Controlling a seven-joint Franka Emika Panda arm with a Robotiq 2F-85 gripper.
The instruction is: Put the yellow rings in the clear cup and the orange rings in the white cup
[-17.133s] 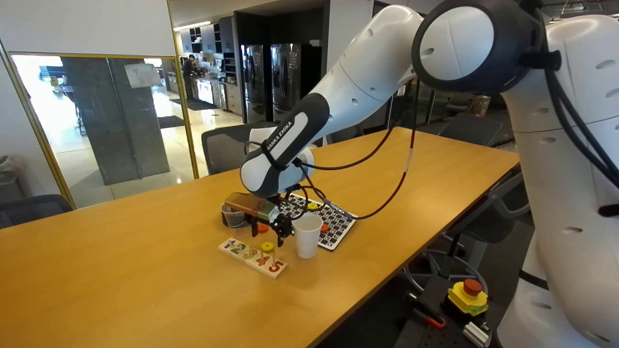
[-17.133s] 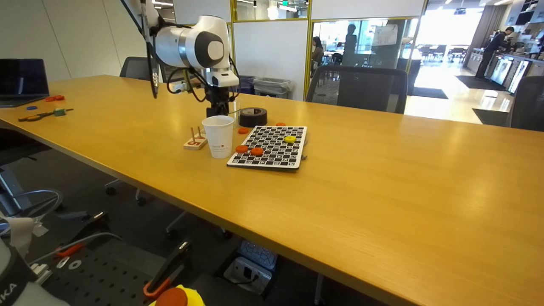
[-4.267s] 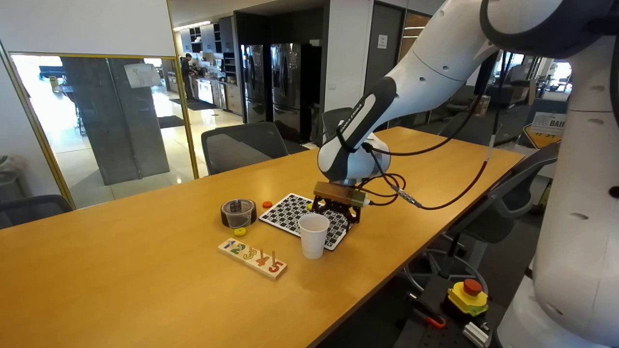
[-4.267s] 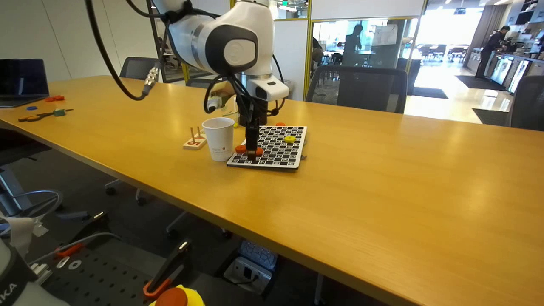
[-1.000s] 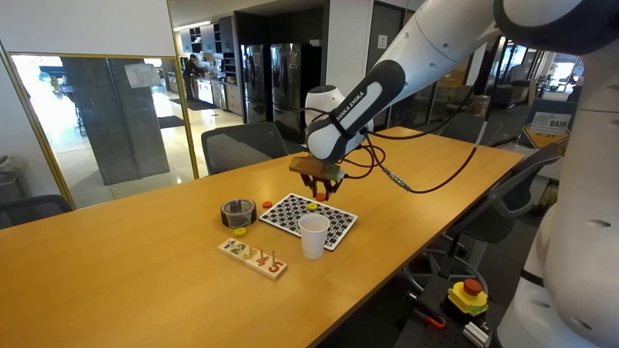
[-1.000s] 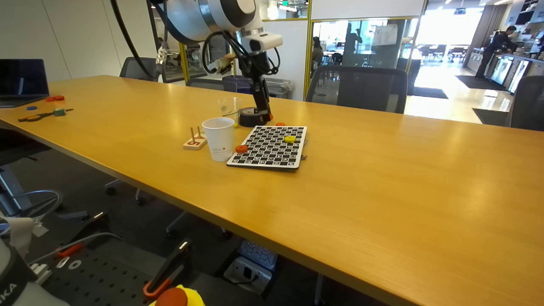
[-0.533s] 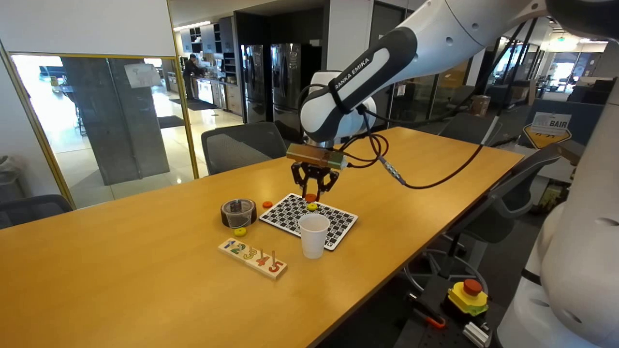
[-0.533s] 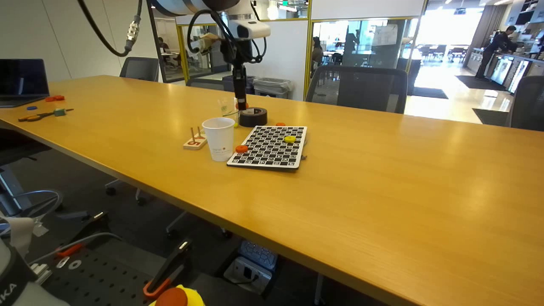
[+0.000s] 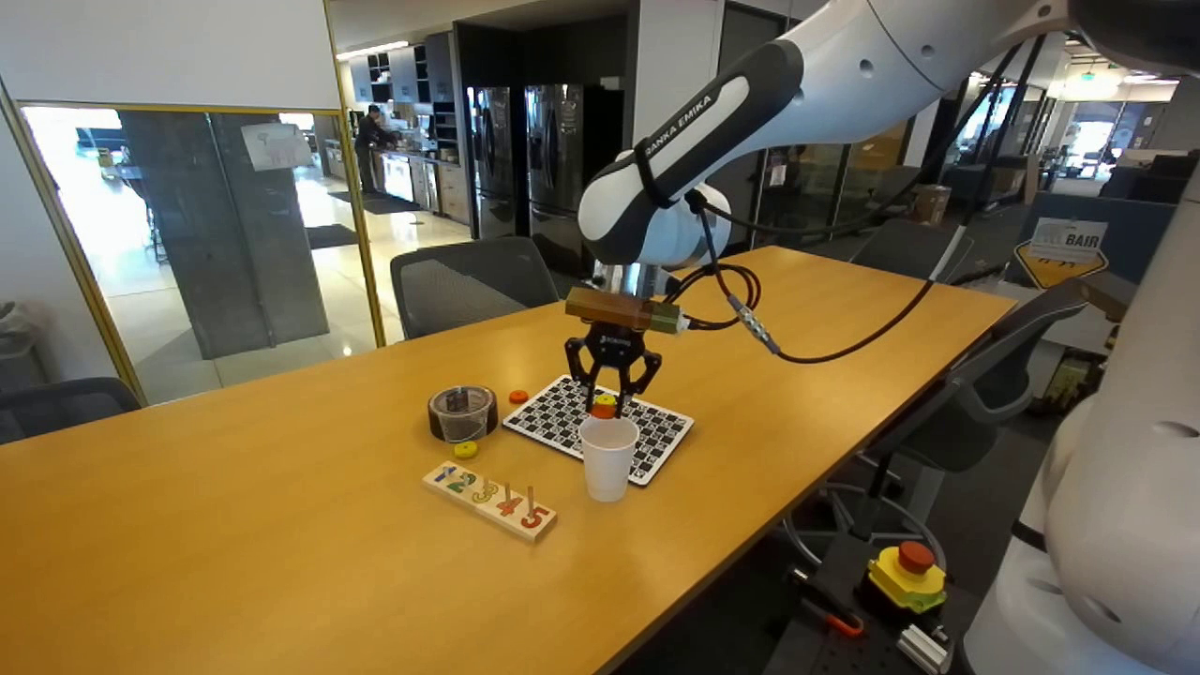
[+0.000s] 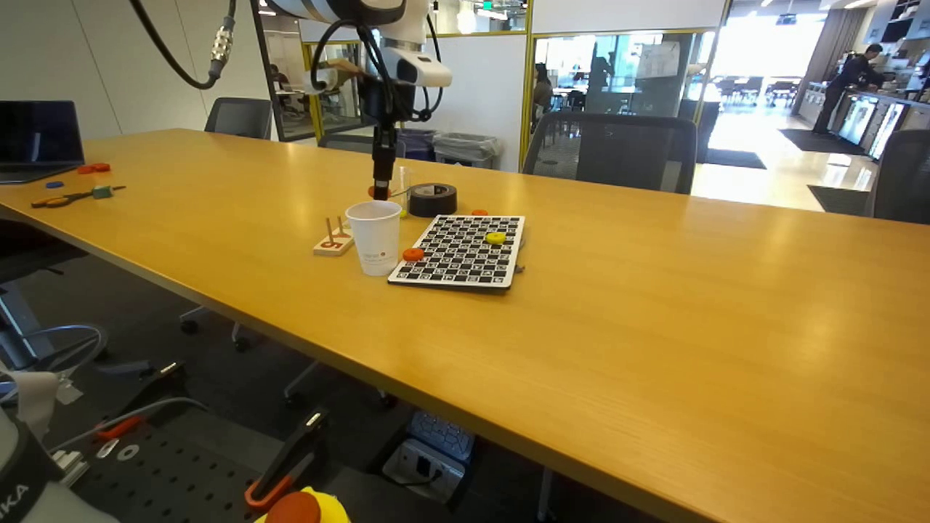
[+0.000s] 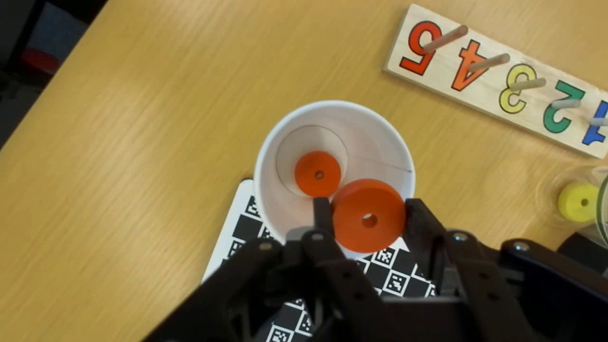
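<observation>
My gripper [image 9: 605,410] is shut on an orange ring [image 11: 351,228], held just above the rim of the white cup [image 9: 607,469]. From the wrist, that ring partly overlaps the cup's mouth. Inside the white cup lies another orange ring [image 11: 308,183]. On the checkered board rest a yellow ring [image 10: 495,238] and, close to the white cup, an orange ring [image 10: 413,254]. One more orange ring [image 9: 517,397] is on the table past the board. The clear cup [image 9: 459,425] stands by the tape, with a yellow ring [image 11: 572,205] apparently at its bottom.
A numbered wooden peg board [image 9: 489,501] with bare pegs lies beside the white cup. The black tape roll [image 10: 434,200] is right by the clear cup. A laptop [image 10: 40,138], pliers [image 10: 65,198] and small red pieces [image 10: 94,168] sit at the table's far end.
A yellow ring went from the peg board to the clear cup. Later an orange ring left the checkered board in my gripper. Over the last second, it moved toward the white cup's mouth.
</observation>
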